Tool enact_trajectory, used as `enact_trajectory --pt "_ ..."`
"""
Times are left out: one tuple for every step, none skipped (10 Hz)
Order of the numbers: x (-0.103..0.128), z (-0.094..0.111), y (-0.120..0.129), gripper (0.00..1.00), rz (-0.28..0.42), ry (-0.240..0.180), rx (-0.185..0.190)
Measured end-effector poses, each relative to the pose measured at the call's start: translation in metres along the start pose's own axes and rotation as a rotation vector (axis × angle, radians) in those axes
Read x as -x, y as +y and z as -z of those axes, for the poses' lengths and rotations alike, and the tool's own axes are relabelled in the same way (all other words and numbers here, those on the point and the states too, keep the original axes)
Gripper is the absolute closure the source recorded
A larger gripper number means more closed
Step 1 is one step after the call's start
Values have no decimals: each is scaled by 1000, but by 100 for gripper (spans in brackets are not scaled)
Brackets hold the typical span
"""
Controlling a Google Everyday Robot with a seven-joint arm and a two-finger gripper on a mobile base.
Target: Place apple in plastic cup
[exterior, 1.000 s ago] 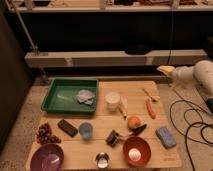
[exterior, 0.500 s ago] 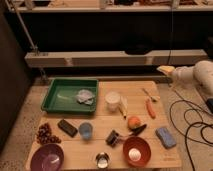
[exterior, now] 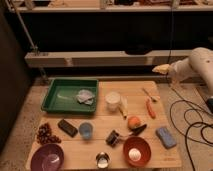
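The apple (exterior: 133,122), small, round and orange-yellow, lies on the wooden table (exterior: 100,147) right of centre. The plastic cup (exterior: 86,130), a translucent light-blue tumbler, stands upright to the apple's left, well apart from it. My gripper (exterior: 161,68) is at the end of the white arm (exterior: 197,64), up above the table's far right corner. It is far from both the apple and the cup, and nothing shows in it.
A green tray (exterior: 60,102) with a crumpled wrapper sits at the back left. Also on the table are a white cup (exterior: 113,101), a carrot (exterior: 150,107), a blue sponge (exterior: 165,136), a red bowl (exterior: 142,145) holding a white ball, a metal cup (exterior: 102,160), a purple bowl (exterior: 47,158), grapes (exterior: 46,134) and a black box (exterior: 67,127). Cables (exterior: 192,125) lie on the floor to the right.
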Motion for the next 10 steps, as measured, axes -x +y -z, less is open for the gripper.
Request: enact_trajectory --pt "15 7 11 20 62 -28 56" --pt "26 13 19 20 89 -39 90" --pt "44 18 26 20 129 -55 124" --pt "63 23 34 20 159 -75 145" --pt "76 25 42 20 181 -91 159" --pt "104 26 58 20 225 -143 181" --pt "111 25 61 20 236 -157 183" --pt "115 25 61 20 245 -166 185" --pt "115 25 60 20 245 -166 184" --pt "115 25 60 20 245 -166 184"
